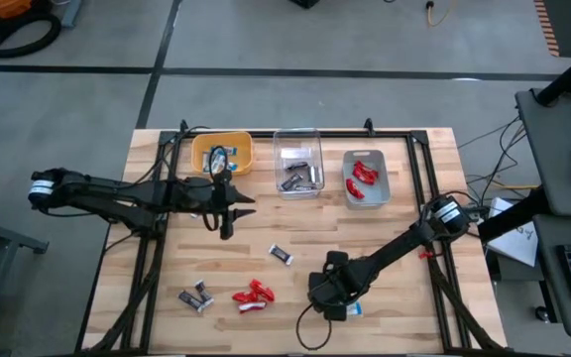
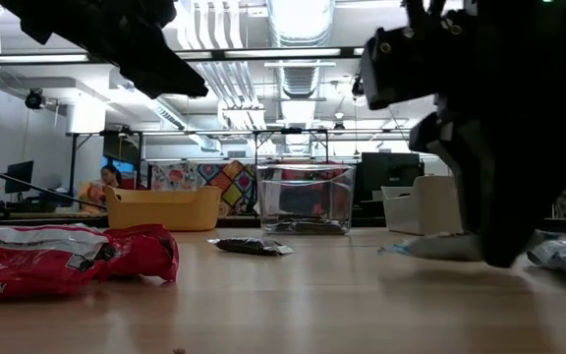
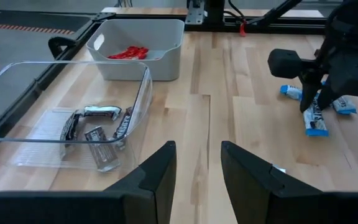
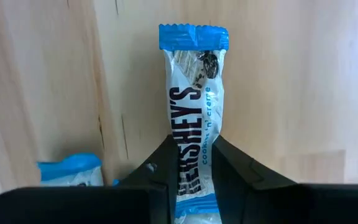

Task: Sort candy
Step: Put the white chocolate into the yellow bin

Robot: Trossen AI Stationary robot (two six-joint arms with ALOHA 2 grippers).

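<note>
Because the blue-and-white candy bar (image 4: 193, 112) lies flat on the wooden table (image 1: 385, 238) with its length running straight out between the fingers, the right gripper (image 4: 191, 171) pinches it across its narrow width, low at the table's near edge. Another blue wrapper (image 4: 70, 169) lies just beside that gripper. The left gripper (image 3: 197, 171) hangs half open above the table, near the yellow bin (image 1: 222, 153), with a bright workshop behind.

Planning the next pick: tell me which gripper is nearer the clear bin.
Left. The left gripper hovers beside the clear bin, open. The right gripper is down at the table's near edge, jaws around a blue-and-white candy.
</note>
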